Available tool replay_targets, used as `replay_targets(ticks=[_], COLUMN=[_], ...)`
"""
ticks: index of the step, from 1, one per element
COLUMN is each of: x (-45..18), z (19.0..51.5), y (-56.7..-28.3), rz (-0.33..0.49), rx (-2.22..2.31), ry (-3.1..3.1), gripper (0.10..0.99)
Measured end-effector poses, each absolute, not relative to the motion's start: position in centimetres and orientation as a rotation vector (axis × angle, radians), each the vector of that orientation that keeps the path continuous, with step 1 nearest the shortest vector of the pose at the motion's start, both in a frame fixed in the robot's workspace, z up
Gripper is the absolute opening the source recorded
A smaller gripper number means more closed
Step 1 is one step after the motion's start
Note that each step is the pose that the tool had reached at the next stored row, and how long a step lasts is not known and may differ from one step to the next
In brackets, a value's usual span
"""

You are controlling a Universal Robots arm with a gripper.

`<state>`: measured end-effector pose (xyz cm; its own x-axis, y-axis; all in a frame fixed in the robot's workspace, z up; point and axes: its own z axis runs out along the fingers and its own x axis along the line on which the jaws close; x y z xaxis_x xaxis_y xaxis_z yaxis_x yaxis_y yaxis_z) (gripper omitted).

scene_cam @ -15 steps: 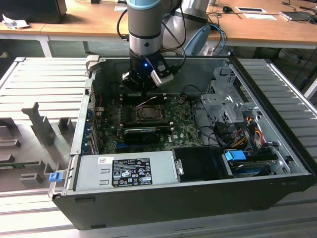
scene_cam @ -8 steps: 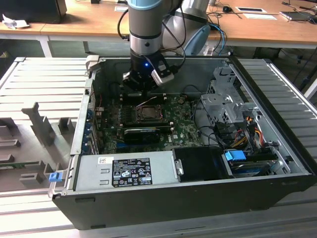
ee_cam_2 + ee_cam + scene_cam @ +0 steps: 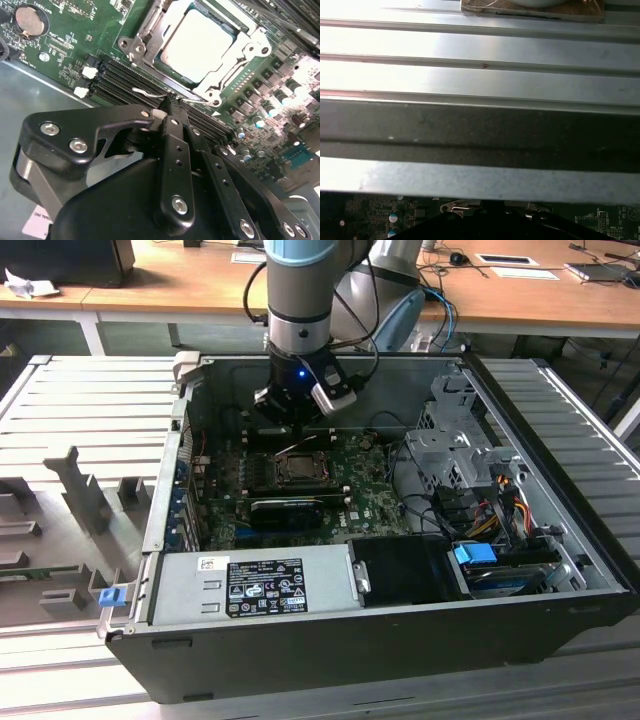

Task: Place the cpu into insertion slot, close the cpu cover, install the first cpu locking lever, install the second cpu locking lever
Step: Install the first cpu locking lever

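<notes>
The cpu point(image 3: 197, 42) sits in the insertion slot point(image 3: 165, 70) on the green circuit board point(image 3: 65, 30), with the cpu cover point(image 3: 250, 42) closed around it. The hand point(image 3: 167, 102) is clenched, its tips at a thin wire locking lever point(image 3: 150, 93) just beside the slot.

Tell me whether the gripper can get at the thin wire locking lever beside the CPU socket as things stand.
Probably yes. In the second wrist view the gripper, fingers closed together, has its tip right at the wire locking lever by the cpu cover, with nothing between them. The cpu sits under the cover.
</notes>
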<state>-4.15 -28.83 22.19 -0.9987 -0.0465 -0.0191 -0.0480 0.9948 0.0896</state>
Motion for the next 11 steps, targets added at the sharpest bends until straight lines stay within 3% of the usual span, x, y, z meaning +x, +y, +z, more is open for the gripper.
replay_targets(ticks=[11], x=[-2.6], z=[21.5], y=[-28.8], rz=[0.141], rx=[-0.074], ry=[3.121], gripper=[0.106])
